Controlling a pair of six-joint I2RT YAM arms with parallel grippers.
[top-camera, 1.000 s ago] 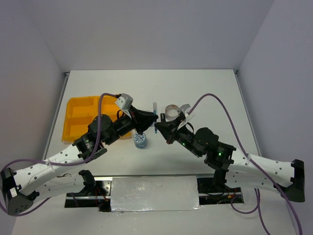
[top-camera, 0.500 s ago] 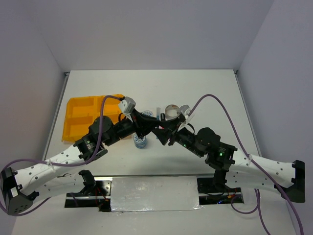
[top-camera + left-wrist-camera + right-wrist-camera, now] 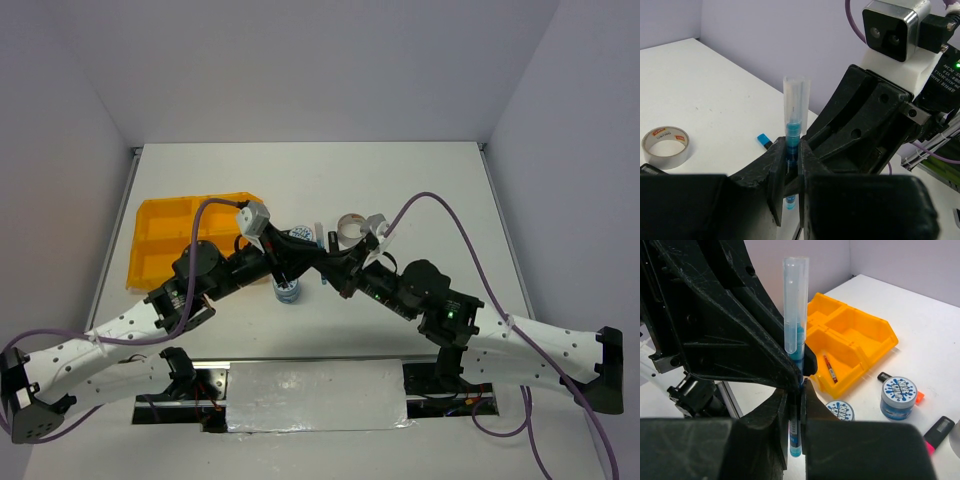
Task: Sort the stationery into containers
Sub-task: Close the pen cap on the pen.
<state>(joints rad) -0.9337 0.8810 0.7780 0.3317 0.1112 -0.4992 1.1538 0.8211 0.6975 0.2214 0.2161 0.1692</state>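
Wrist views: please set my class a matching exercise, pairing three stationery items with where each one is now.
Items
1. blue pen with clear plastic cap
2. thin red pen
3. grey tape ring

Places
A. lying flat on the white table
B. clamped upright by both the left gripper and the right gripper
C. inside a compartment of the yellow-orange plastic tray

Pairs: 1-B, 2-C, 3-A

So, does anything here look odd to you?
Yes: the left gripper and the right gripper both pinch the same blue pen at once, meeting nose to nose over the table. Nothing looks spilled or broken.
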